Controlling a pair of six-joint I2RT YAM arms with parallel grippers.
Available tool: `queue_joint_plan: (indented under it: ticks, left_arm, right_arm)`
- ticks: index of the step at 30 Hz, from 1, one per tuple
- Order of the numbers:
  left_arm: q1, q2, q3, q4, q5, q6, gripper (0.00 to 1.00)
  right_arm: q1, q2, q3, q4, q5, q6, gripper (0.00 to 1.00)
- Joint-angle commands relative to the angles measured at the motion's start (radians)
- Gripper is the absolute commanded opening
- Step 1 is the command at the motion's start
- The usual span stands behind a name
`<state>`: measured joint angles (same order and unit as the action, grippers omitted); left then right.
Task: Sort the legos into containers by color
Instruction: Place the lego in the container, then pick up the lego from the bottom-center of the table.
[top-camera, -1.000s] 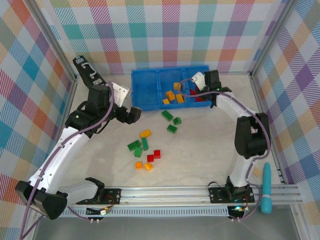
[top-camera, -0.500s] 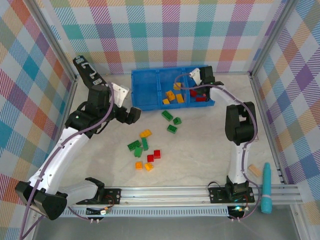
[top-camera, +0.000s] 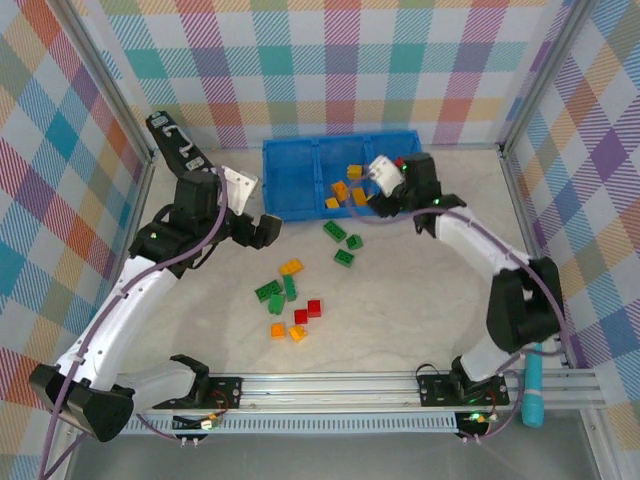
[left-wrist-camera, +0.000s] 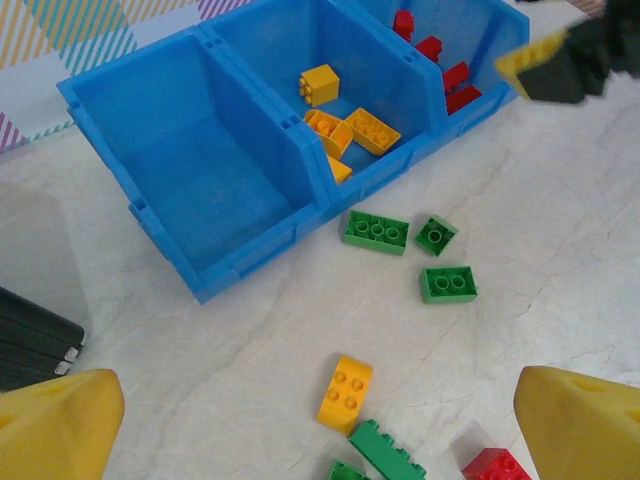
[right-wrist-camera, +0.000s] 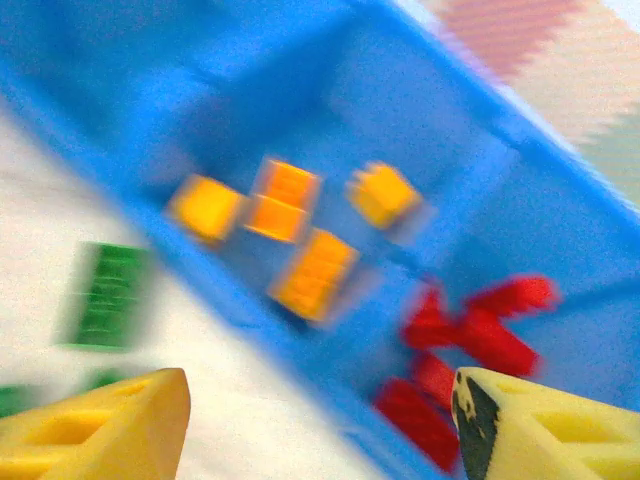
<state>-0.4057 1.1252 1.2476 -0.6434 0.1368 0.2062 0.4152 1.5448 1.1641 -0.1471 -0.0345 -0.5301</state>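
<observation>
Yellow legos (left-wrist-camera: 370, 130) sit in the bin's (top-camera: 290, 175) middle slot, reds (left-wrist-camera: 455, 75) in the right. Greens (left-wrist-camera: 375, 232) and a few others lie loose on the counter (top-camera: 420, 290). Left pincer (top-camera: 260, 228) and right pincer (right-wrist-camera: 320, 440) gape, empty.

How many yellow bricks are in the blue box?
4, all in the middle compartment: one brick at the back, two side by side, one against the near wall, which may hide more.
</observation>
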Motion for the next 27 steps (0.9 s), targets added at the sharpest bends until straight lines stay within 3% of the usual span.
queue_joint_plan:
  ticks: [1, 4, 10, 21, 24, 27]
  left_arm:
    - [-0.013, -0.024, -0.010, 0.025, 0.008, 0.010, 1.00]
    - [-0.015, -0.033, -0.014, 0.030, 0.029, 0.010, 1.00]
    - [-0.014, -0.034, -0.013, 0.028, 0.059, 0.008, 1.00]
    - [-0.018, -0.029, -0.016, 0.014, 0.046, 0.022, 1.00]
    - [-0.019, -0.032, -0.020, 0.014, 0.039, 0.027, 1.00]
    - [-0.019, -0.033, -0.023, 0.014, 0.030, 0.030, 1.00]
  right_arm:
    - [0.143, -0.102, -0.172, 0.008, -0.185, 0.104, 0.71]
    - [0.280, -0.231, -0.377, 0.161, -0.281, 0.086, 0.81]
    - [0.450, -0.231, -0.354, -0.001, -0.275, -0.003, 0.84]
    - [0.513, 0.019, -0.325, 0.125, -0.306, -0.089, 0.85]
    - [0.516, 0.085, -0.304, 0.143, -0.308, -0.101, 0.98]
    - [0.520, 0.130, -0.291, 0.149, -0.299, -0.119, 0.99]
